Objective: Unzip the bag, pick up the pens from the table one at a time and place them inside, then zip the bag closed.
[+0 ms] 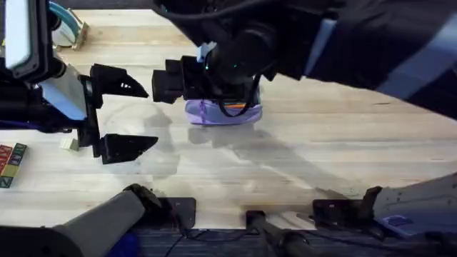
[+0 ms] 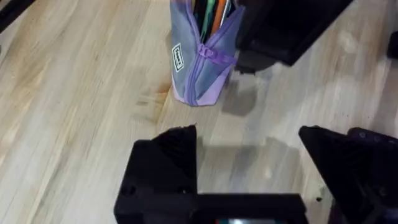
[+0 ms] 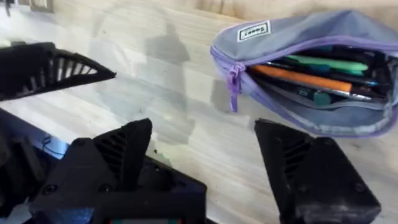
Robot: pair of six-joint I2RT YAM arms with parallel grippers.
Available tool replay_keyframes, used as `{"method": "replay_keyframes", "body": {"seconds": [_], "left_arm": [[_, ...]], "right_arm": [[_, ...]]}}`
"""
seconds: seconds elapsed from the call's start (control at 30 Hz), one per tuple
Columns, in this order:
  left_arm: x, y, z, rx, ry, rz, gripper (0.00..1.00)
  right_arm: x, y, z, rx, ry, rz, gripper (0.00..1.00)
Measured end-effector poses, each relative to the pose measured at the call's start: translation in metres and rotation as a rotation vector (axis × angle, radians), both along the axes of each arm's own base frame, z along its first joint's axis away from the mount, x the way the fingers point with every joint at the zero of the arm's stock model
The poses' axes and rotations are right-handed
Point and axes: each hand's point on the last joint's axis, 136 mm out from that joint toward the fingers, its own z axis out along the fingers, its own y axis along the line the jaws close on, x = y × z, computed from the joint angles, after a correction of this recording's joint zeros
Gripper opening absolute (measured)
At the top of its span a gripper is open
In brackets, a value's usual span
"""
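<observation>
The lavender bag lies on the table at the centre, unzipped, its zipper pull hanging at one end. Inside it lie several pens, among them an orange pen and a green one. My right gripper hovers open just above and beside the bag's mouth, holding nothing; its arm reaches in from the upper right. My left gripper stands open and empty to the left of the bag, apart from it. In the left wrist view the bag lies beyond the left gripper.
Coloured blocks and a small white block lie near the left edge. A teal and white object sits at the far left corner. Bare wood stretches right of the bag and toward the front edge.
</observation>
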Motion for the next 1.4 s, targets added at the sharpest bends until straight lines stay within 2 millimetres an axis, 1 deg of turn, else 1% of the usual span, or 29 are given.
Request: {"method": "replay_keyframes", "body": {"seconds": [0.3,0.47,0.67,0.9,1.13,1.23,1.3,1.4], "left_arm": [[0.000,0.000,0.000,0.000,0.000,0.000,0.993],[0.000,0.000,0.000,0.000,0.000,0.000,0.993],[0.000,0.000,0.000,0.000,0.000,0.000,0.993],[0.000,0.000,0.000,0.000,0.000,0.000,0.993],[0.000,0.000,0.000,0.000,0.000,0.000,0.993],[0.000,0.000,0.000,0.000,0.000,0.000,0.993],[0.000,0.000,0.000,0.000,0.000,0.000,0.993],[0.000,0.000,0.000,0.000,0.000,0.000,0.993]], "right_arm": [[0.005,0.009,-0.031,-0.037,0.045,-0.021,0.995],[0.005,0.011,-0.043,-0.056,0.068,-0.035,0.995],[0.008,0.015,-0.064,-0.085,0.091,-0.039,0.995],[0.017,0.028,-0.079,-0.070,0.082,-0.044,0.995],[0.019,0.031,-0.098,-0.086,0.111,-0.078,0.989],[0.019,0.030,-0.106,-0.099,0.124,-0.098,0.908],[0.020,0.028,-0.109,-0.109,0.125,-0.106,0.815],[0.021,0.025,-0.110,-0.123,0.123,-0.120,0.615]]}}
